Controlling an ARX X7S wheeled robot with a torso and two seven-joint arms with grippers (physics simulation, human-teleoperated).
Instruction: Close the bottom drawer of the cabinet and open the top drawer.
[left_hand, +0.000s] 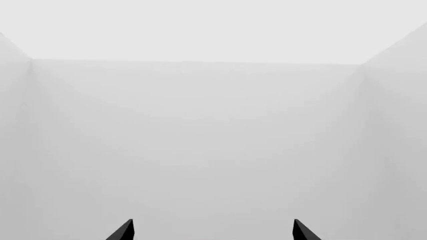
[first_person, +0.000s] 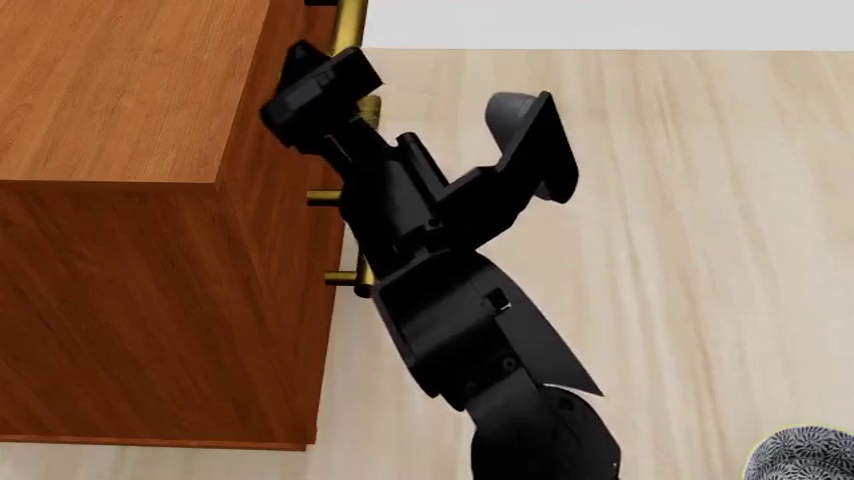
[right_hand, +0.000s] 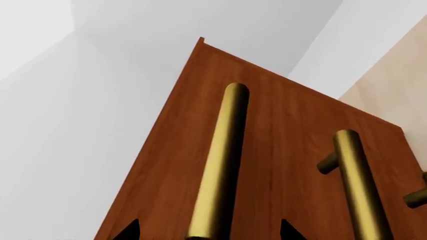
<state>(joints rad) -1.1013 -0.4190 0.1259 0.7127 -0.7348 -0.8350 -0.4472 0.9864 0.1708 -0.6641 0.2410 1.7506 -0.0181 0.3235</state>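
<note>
The right gripper (right_hand: 207, 231) has its fingers spread around the top drawer (right_hand: 280, 150) handle (right_hand: 220, 160); unless they pinch squarely, they could slip off when pulling

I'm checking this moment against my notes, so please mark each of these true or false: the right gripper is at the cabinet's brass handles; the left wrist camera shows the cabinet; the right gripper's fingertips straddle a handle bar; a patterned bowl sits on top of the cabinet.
1. The right gripper is at the brass handles of the cabinet. True.
2. The left wrist camera shows the cabinet. False: it shows only pale walls and the left gripper tips, spread apart.
3. The right gripper's fingertips straddle a brass handle bar. True in the right wrist view.
4. A patterned bowl sits on top of the cabinet. False: the patterned bowl is on the floor.
</note>
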